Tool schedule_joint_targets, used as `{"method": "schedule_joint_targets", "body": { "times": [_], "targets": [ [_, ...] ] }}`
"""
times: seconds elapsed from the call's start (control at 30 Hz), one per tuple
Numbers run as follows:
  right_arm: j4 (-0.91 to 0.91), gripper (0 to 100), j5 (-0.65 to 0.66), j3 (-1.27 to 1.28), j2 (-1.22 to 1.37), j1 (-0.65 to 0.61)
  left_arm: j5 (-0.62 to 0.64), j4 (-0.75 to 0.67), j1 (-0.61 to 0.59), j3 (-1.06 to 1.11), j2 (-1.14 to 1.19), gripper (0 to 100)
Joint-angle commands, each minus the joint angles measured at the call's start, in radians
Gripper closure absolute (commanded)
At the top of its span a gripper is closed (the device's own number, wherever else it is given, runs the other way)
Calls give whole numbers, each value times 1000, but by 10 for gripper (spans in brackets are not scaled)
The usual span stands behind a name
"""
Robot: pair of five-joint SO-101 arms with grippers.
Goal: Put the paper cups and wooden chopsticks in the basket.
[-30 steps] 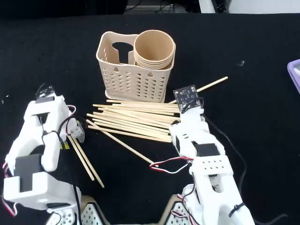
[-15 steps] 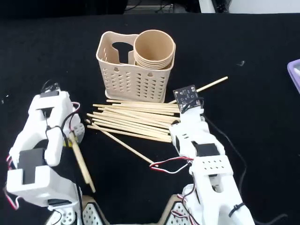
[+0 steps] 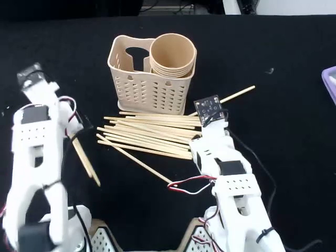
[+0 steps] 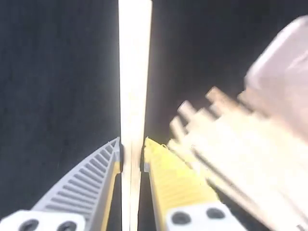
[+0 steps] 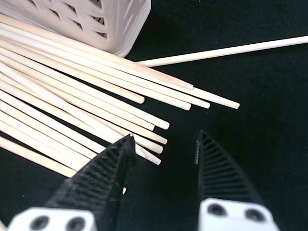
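The beige slotted basket stands at the back of the black table with a stack of paper cups in its right compartment. A pile of wooden chopsticks lies in front of it, also seen as chopsticks. My left gripper is raised at the left, shut on a pair of chopsticks that slant down toward the table; close up the gripper pinches the held chopsticks. My right gripper stands open just over the pile's right ends, holding nothing.
One chopstick lies apart to the right of the basket, and another chopstick slants out from the pile's front. A purple object sits at the right edge. Bare black table lies to the far right and back left.
My left arm has risen and swung toward the back left, taking the pair of chopsticks up from the table. The right arm has not moved.
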Motion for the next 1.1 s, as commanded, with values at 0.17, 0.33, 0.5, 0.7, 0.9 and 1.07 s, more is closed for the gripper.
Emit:
{"method": "schedule_joint_targets", "body": {
  "times": [0.17,0.33,0.5,0.7,0.9,1.07],
  "targets": [
    [-28,985,-9,-4,-27,18,9,-209,-7,-56,-414,970],
    [-80,987,-9,24,-28,18,8,-436,1,-47,-580,970],
    [-83,987,-9,25,-28,18,8,-704,154,-47,-594,970],
    [-83,987,-9,25,-28,18,2,-853,343,-87,-427,970],
    [-83,987,-9,25,-28,17,-3,-896,367,-255,-192,970],
    [-83,987,-9,25,-28,17,-87,-888,378,-346,-34,970]
  ]
}}
